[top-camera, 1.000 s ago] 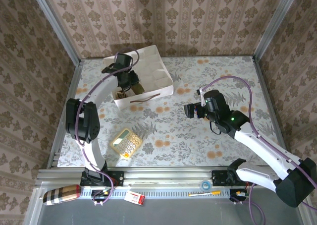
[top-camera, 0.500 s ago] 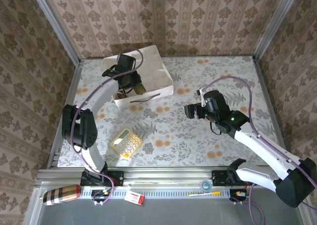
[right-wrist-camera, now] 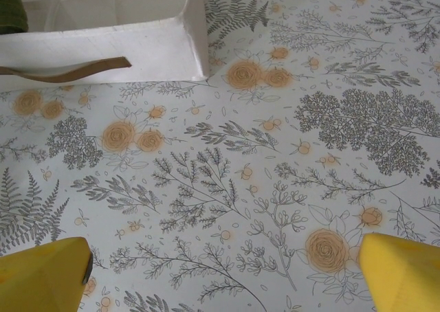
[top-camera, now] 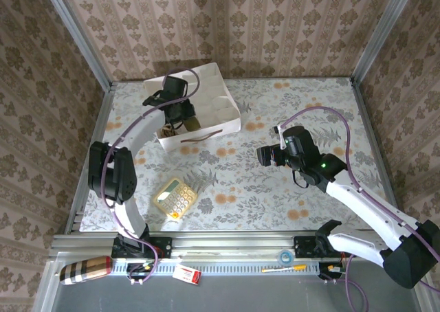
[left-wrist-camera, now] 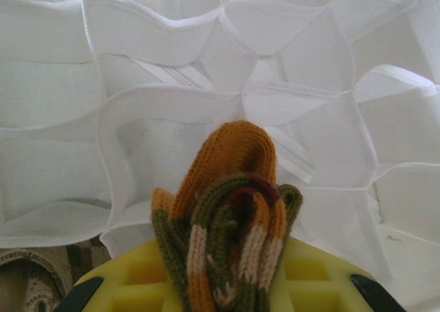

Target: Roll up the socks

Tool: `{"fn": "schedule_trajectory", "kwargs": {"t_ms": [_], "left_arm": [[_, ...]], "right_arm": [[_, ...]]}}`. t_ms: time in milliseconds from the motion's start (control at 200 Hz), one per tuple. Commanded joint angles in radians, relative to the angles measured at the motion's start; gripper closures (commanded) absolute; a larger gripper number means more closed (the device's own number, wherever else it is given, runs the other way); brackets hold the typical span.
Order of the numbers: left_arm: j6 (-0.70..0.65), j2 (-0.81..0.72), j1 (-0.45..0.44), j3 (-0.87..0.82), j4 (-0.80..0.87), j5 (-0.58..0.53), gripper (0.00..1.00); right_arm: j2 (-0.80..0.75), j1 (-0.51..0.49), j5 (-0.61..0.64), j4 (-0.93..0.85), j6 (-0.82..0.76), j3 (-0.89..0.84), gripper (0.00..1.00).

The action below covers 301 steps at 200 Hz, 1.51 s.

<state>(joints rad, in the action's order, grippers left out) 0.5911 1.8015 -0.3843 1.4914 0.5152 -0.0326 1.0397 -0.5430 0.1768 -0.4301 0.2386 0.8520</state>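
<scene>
A: While your left gripper (top-camera: 181,113) hangs over the white organizer box (top-camera: 223,99), what's in it?

B: Fingers pinch the olive-and-orange sock (left-wrist-camera: 230,216), bunched, above a cell. The argyle sock (left-wrist-camera: 31,284) lies in the box, lower left.

A: And your right gripper (right-wrist-camera: 221,271)?

B: Fingers spread wide, nothing between. It hangs high over the floral tablecloth (right-wrist-camera: 330,119), apart from the box.

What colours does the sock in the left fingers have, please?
Olive green sock with orange and tan bands; left wrist view shows best.
</scene>
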Motion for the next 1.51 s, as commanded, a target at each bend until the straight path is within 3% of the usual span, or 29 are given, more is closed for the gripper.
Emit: {"fn": "schedule_trajectory", "kwargs": {"t_ms": [0, 320, 575, 890, 1040, 1230, 1365, 1500], "left_arm": [[-0.059, 0.014, 0.009, -0.014, -0.020, -0.046, 1.00], [-0.142, -0.042, -0.010, -0.155, -0.222, -0.146, 1.00], [-0.198, -0.124, -0.065, -0.331, -0.475, -0.192, 1.00], [-0.210, -0.178, -0.114, -0.472, -0.610, -0.219, 0.99], [-0.275, -0.202, -0.137, -0.576, -0.792, -0.211, 0.96], [-0.312, -0.216, -0.155, -0.600, -0.828, -0.205, 0.82], [-0.321, -0.239, -0.165, -0.571, -0.777, -0.220, 0.56], [-0.320, -0.265, -0.166, -0.526, -0.705, -0.225, 0.45]], "right_arm": [[-0.018, 0.000, 0.003, -0.030, 0.017, 0.032, 0.00], [-0.033, 0.000, 0.004, -0.048, 0.031, 0.021, 0.00], [-0.040, 0.000, -0.002, -0.049, 0.047, 0.007, 0.00], [-0.041, 0.000, -0.010, -0.040, 0.057, -0.010, 0.00], [-0.040, 0.000, -0.015, -0.035, 0.061, -0.019, 0.00], [-0.035, 0.000, -0.019, -0.030, 0.061, -0.022, 0.00], [-0.027, -0.002, -0.023, -0.027, 0.061, -0.024, 0.00], [-0.021, 0.000, -0.025, -0.022, 0.061, -0.023, 0.00]]}}
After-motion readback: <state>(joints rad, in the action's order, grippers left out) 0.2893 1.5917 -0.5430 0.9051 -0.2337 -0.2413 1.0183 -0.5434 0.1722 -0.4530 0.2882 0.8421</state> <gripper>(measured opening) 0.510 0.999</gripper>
